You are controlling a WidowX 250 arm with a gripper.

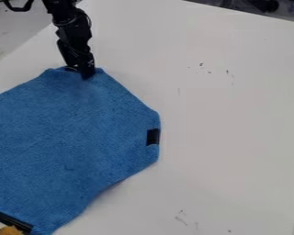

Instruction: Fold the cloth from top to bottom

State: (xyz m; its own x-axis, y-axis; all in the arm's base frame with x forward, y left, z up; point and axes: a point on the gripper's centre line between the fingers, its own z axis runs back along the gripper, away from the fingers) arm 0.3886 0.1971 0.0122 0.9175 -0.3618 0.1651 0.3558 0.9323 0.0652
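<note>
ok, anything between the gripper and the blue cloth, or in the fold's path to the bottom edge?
Nothing visible between the gripper and the blue cloth; it's at the top edge. Toward the bottom, a black strip and yellow-brown object at lower left might interfere.

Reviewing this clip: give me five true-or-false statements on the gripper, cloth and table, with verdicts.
1. The gripper is at the upper edge of the cloth. True.
2. The cloth is bright red. False: it is blue.
3. A black patch sits at the cloth's right edge in the picture. True.
4. The table is free of marks. False: small dark marks show on its white surface.
5. The gripper is at the picture's lower right. False: it is at the upper left.
</note>
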